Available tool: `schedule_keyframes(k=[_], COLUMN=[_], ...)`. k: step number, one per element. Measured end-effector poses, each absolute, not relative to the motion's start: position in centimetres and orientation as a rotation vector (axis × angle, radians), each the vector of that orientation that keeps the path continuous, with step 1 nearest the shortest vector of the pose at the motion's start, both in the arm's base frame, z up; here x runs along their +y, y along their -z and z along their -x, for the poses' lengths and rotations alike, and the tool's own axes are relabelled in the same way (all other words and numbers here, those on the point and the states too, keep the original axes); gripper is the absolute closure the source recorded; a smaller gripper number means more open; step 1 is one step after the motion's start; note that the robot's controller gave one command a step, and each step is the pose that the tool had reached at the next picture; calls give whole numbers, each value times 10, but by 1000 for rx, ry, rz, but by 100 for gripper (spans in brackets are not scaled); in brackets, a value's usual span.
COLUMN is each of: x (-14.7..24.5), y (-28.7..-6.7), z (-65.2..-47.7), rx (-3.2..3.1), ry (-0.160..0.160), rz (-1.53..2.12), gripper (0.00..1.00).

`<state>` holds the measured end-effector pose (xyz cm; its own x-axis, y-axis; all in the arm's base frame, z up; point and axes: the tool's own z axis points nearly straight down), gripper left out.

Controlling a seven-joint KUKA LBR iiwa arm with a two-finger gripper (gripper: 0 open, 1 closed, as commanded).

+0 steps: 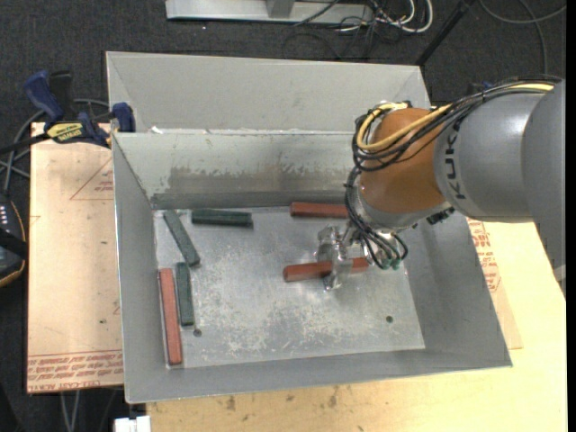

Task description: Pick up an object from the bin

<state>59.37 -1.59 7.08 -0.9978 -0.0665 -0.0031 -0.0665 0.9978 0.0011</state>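
Gripper (pixel 334 270) is sitting at the red-brown flat rigid bar (pixel 301 273), centre-right of frame. Cannot tell how far it is opened. Straddling the bar's narrow width squarely is looking advisable.

This was a robotics lab or test workshop, not a home. A large grey industrial arm (pixel 504 160), with yellow and black cables (pixel 378 129) bundled at its orange-covered wrist, reached over a plain grey metal bin (pixel 261 88). Beyond the bin lay a dark carpeted floor (pixel 63 16), where loose wires (pixel 396 7) trailed past the flat metal foot of a stand (pixel 261 5).
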Motion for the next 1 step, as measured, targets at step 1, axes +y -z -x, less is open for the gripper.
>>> schedule_keyframes(k=[1], x=[-40], y=[-209], z=[-551], rx=[3109], ry=[2], rz=[378], gripper=[100])
